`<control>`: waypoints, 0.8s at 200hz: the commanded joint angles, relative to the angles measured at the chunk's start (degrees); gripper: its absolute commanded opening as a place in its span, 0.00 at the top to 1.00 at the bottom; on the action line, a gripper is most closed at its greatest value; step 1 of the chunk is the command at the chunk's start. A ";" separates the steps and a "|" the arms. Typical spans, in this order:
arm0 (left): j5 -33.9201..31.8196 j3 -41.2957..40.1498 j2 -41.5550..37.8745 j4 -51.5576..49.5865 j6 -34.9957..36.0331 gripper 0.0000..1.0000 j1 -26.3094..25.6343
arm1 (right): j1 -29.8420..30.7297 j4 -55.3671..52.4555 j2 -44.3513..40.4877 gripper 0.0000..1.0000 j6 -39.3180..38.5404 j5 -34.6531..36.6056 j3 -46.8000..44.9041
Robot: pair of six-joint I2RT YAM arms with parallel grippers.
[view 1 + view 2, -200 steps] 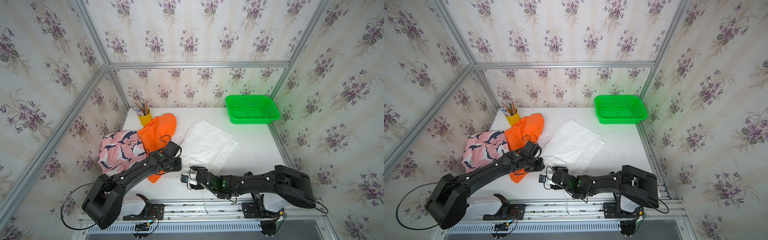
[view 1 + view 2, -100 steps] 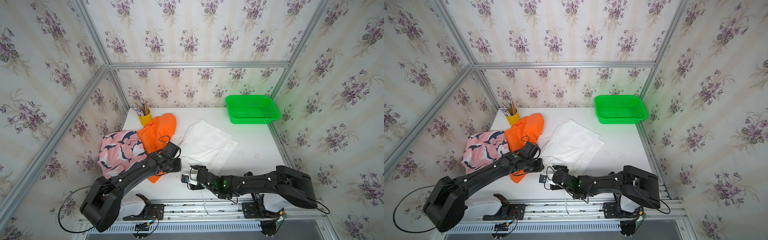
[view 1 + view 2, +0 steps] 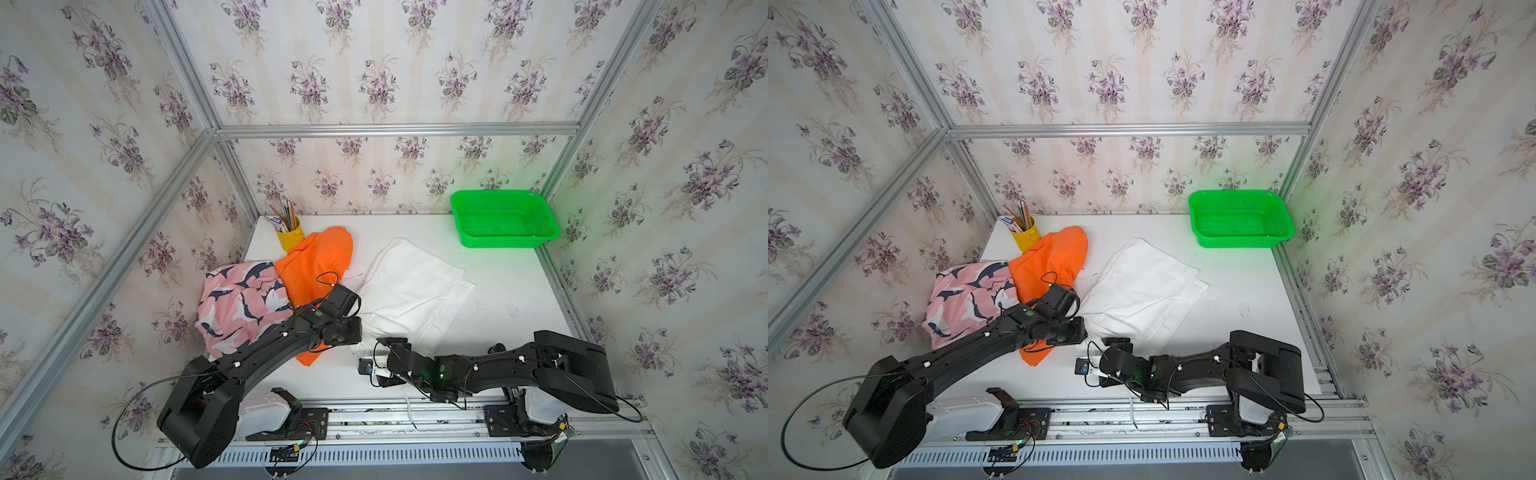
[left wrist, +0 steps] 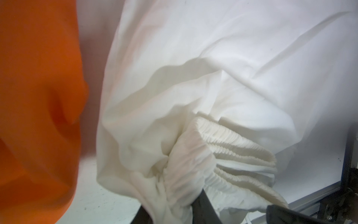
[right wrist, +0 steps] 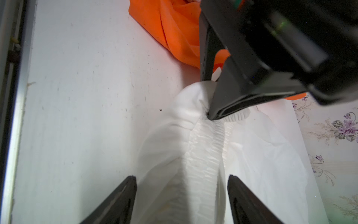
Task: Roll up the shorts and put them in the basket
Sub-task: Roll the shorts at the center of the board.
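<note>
Two sets of jaws — left pinching the white shorts by their ruched waistband, right spread astride it.

White shorts: soft matt cloth

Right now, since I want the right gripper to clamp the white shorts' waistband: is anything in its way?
Nothing visible. The white shorts have their waistband lying between the open jaws of the right gripper. The left gripper pinches the same waistband farther along, clear of that gap. The orange shorts lie beyond it.
</note>
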 commanded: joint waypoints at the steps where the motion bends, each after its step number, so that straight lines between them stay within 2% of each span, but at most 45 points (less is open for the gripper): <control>1: -0.28 0.36 -0.29 -0.37 -0.37 0.74 0.01 | 0.17 1.97 1.70 0.21 -0.72 -0.07 0.80; 40: -0.11 0.53 -0.55 -0.48 -0.30 0.74 0.02 | 0.36 2.82 4.78 0.24 0.17 -0.06 0.69; 69: 0.13 0.23 -0.96 -0.51 -0.34 0.74 -0.02 | 0.32 3.24 6.98 0.30 0.84 1.59 -0.22; 94: 0.20 0.10 -1.70 -0.94 -0.30 0.74 0.04 | 0.35 2.89 8.43 0.46 2.01 3.48 -0.82; 120: 0.50 0.18 -2.04 -1.33 -0.39 0.73 0.08 | 0.36 1.24 8.06 0.69 4.51 3.46 -1.29; 143: 0.01 0.51 -2.08 -1.96 0.05 0.72 0.13 | 0.36 -2.48 5.68 0.83 8.20 -0.08 -0.90; 160: -0.67 0.83 -1.90 -2.17 0.38 0.66 0.55 | -0.39 -6.66 3.37 0.88 12.44 -6.28 0.02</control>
